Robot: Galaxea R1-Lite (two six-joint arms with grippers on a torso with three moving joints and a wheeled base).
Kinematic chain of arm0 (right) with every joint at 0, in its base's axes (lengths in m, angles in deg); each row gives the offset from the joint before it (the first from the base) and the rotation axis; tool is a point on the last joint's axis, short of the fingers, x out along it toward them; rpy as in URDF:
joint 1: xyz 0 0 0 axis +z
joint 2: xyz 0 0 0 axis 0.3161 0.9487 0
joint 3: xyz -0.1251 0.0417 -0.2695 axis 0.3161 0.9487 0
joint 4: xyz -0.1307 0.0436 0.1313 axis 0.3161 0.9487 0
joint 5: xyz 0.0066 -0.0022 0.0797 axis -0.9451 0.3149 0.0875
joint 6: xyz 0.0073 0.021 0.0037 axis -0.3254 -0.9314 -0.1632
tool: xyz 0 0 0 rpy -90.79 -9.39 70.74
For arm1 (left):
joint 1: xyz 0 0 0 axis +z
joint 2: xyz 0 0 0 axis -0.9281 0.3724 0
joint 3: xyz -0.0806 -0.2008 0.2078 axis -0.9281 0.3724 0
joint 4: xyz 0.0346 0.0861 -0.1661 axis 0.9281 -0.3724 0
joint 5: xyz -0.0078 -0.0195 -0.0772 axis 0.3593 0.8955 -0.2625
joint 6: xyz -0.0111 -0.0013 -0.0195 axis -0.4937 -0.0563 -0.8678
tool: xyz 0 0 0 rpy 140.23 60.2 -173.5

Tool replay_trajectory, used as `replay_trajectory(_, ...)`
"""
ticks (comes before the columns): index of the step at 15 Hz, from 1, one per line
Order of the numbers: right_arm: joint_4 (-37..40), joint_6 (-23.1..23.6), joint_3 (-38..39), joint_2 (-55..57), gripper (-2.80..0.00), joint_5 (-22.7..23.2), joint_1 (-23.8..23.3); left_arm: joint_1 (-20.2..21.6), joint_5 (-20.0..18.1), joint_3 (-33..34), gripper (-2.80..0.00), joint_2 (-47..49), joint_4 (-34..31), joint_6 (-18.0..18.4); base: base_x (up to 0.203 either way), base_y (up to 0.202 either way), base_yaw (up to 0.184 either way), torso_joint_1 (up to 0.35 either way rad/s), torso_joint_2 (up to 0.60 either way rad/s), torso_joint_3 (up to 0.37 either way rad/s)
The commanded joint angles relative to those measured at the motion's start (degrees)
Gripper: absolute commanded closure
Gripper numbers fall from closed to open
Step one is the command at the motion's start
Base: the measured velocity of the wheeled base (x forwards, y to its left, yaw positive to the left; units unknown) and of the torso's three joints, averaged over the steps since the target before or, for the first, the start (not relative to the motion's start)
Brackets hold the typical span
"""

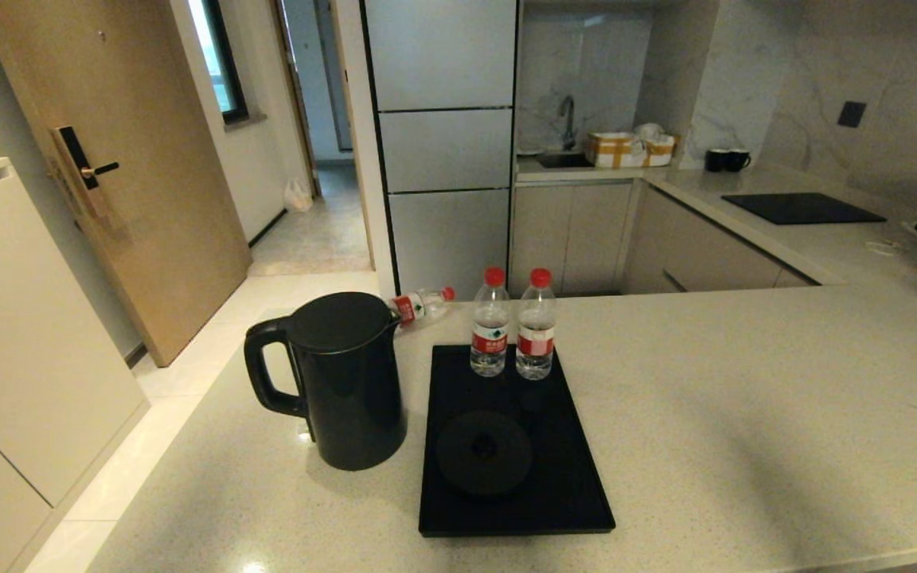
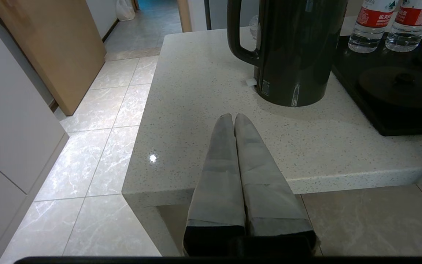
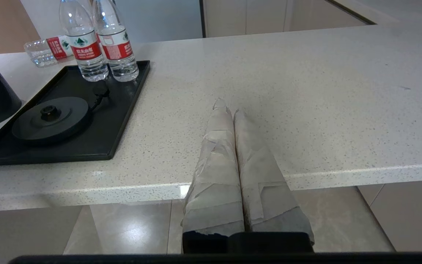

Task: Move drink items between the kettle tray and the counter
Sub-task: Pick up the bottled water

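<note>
My left claw (image 2: 234, 118) was closed and empty — the kettle (image 2: 294, 51) stood just ahead, near the tray (image 2: 387, 124); a careless reach could tip it.

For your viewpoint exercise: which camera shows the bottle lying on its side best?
The right wrist view: the lying bottle shows clear base and label, on the counter behind the tray. The head view shows it partly hidden behind the kettle. The left wrist view shows only a sliver, if that.
</note>
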Motion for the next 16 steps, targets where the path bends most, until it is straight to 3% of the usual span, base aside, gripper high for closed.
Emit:
replay_trajectory(1,0.0,0.0,0.0,0.1,0.0,0.0,0.0,0.0,0.0,0.0,0.0,0.1,0.0,0.0,0.0,0.0,0.0,0.0,0.0,0.0)
replay_trajectory(6,0.0,0.0,0.0,0.1,0.0,0.0,0.0,0.0,0.0,0.1,0.0,0.1,0.0,0.0,0.0,0.0,0.0,0.017,-0.01,0.018)
replay_trajectory(12,0.0,0.0,0.0,0.1,0.0,0.0,0.0,0.0,0.0,0.0,0.0,0.0,0.0,0.0,0.0,0.0,0.0,0.259,-0.09,0.153)
replay_trajectory(16,0.0,0.1,0.0,0.1,0.0,0.0,0.0,0.0,0.0,0.1,0.0,0.1,0.0,0.0,0.0,0.0,0.0,0.048,-0.02,0.027)
